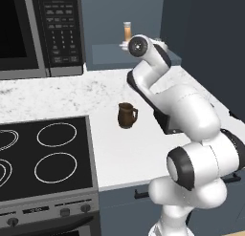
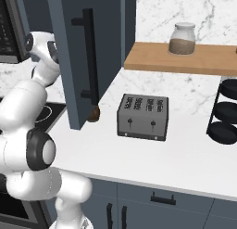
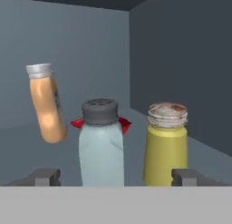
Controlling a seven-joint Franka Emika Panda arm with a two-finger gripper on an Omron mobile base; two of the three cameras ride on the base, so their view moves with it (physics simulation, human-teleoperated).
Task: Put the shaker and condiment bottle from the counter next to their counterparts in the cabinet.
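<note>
Hand view has the tool (image 3: 116,177) spread wide, its tips either side of the shaker (image 3: 101,146) without visibly pinching it, inside the cabinet (image 3: 176,51) beside the yellow-green jar (image 3: 166,146). Light, stiff, probably slick; hold mid-body. The condiment bottle (image 3: 45,110) leans just behind.

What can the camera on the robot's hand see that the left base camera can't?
The hand view looks into the cabinet up close: the grey-blue shaker between the hand fingertips, the yellow-green jar beside it, a bit of the red item behind the shaker, and the tilted orange condiment bottle.

The left base view has the brown mug on the counter, the stove, the microwave and the white arm.

Both show the condiment bottle and the cabinet.
</note>
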